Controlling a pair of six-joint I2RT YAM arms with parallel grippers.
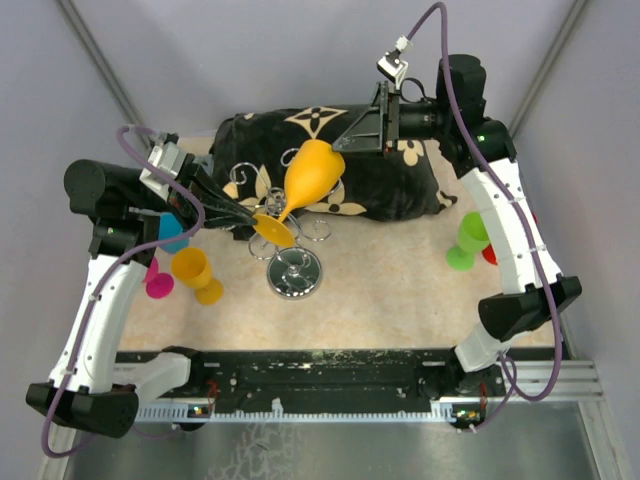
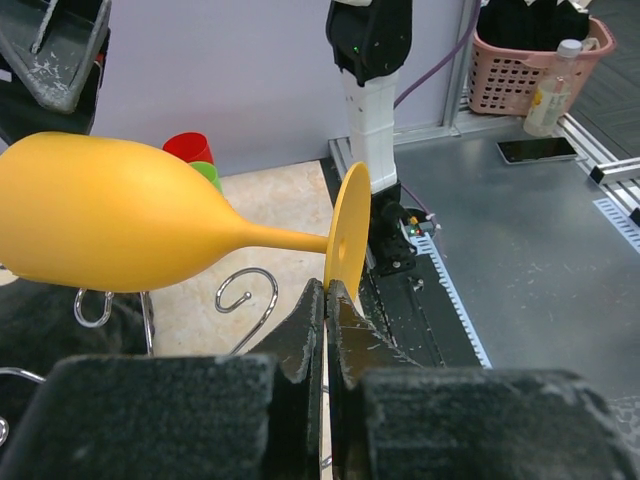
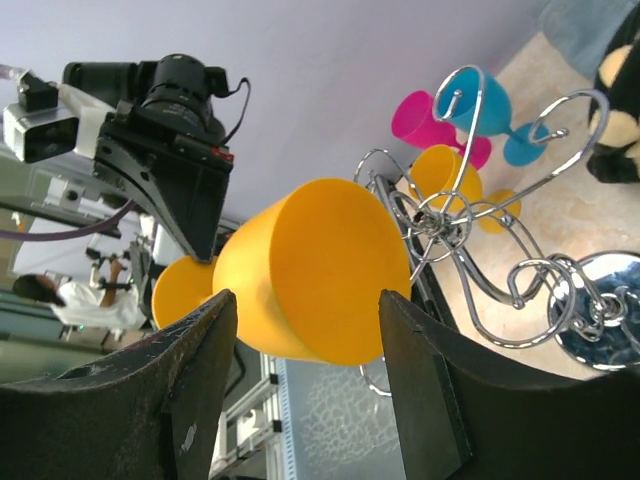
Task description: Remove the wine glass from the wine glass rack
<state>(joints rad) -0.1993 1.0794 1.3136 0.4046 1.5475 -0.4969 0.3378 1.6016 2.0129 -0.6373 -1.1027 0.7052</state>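
- Top view: the left tool [image 1: 255, 218] is closed on the foot of the orange wine glass [image 1: 312, 172]. The glass lies tilted in the air, and its bowl points away from this tool toward the right tool [image 1: 340, 148]. The wine glass rack [image 1: 295, 272] stands on the surface just below and beside the left tool's tip. The glass seems lifted out of the rack's arms, but from above I cannot be sure.
- Left wrist view: the fingertips of the left tool [image 2: 327, 290] are pressed together and pinch the lower edge of the foot [image 2: 347, 235]. The wine glass [image 2: 100, 215] stretches out sideways ahead of the tool. The curled arms of the rack [image 2: 245, 295] lie under the stem, apart from it.
- Right wrist view: the jaws of the right tool [image 3: 305, 300] stand apart, and the bowl of the wine glass [image 3: 320, 270] is right at their tips. I cannot tell if the pads press on it. The rack [image 3: 480, 280] is beyond the bowl.
- My judgement: the lifting is mostly done. What comes next is to hand the glass over to the right tool.
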